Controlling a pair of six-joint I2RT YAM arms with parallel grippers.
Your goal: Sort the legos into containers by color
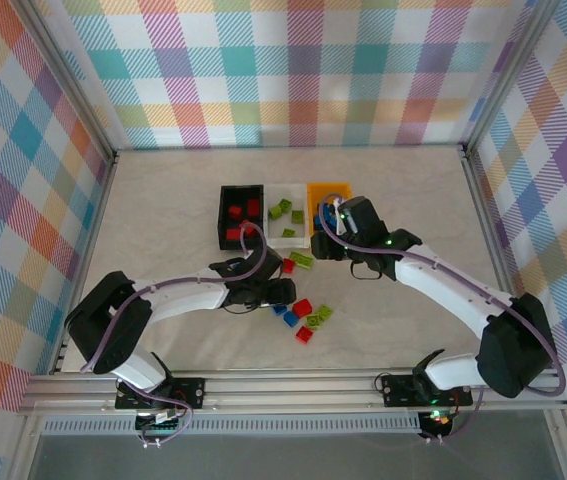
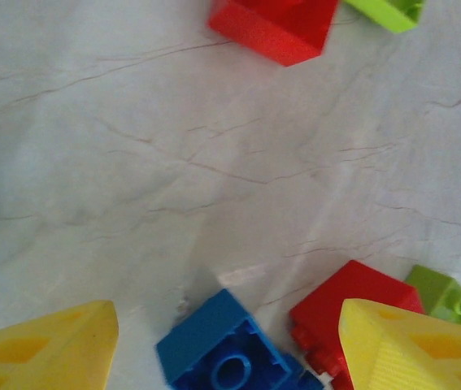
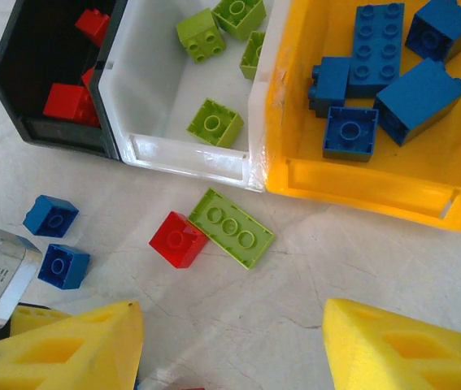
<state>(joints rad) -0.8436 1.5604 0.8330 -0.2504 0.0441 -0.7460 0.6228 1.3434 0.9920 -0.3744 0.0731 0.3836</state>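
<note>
Left fingers [image 2: 51, 353], apart and empty, straddle the blue brick [image 2: 226, 361]; they should centre on it so the red brick [image 2: 352, 301] just beside one finger is left out.

Lab: plaid-walled aluminium frame [image 1: 293, 395]

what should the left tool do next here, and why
Probably close the left tool on the blue brick lying between its open jaws, then lift it toward the yellow bin, where the other blue bricks lie. The red brick sits close beside it, by one jaw, and may get caught too, so close slowly.
</note>
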